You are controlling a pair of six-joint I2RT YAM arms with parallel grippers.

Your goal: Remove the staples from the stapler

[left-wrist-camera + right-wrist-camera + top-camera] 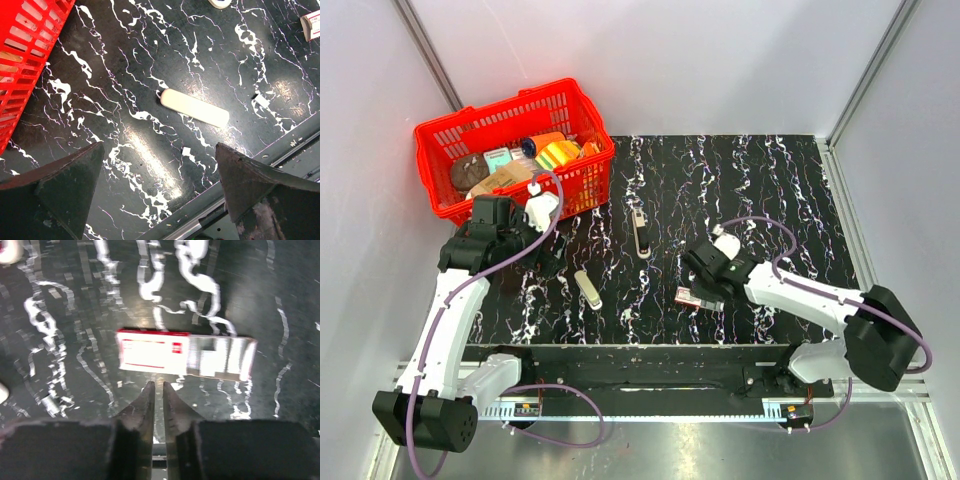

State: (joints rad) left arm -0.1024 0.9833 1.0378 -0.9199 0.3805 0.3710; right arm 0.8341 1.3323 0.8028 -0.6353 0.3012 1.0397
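1. Nearest you, the right gripper (157,386) has its claw all but pressed together, with only a thin slit between the tips and nothing in it. It points at the small red-and-white cardboard box (155,352), which lies flat just beyond the tips. A silvery strip shows at one end of the box, probably staples, so the box looks set down rather than held.
2. The cream oblong plastic bar (195,107) lies flat on the black white-veined marble-pattern table (770,180). It may be part of the stapler, though I cannot tell.
3. The left gripper (160,147) is spread wide and empty. It hangs above the bar without touching it, likely waiting.
4. The slim dark-and-silver stapler (640,235) lies alone mid-table, well apart from both claws.
5. Farthest away, the red plastic mesh basket (495,104) holds assorted packets, including an orange-and-yellow one, a teal one and a brown round item.
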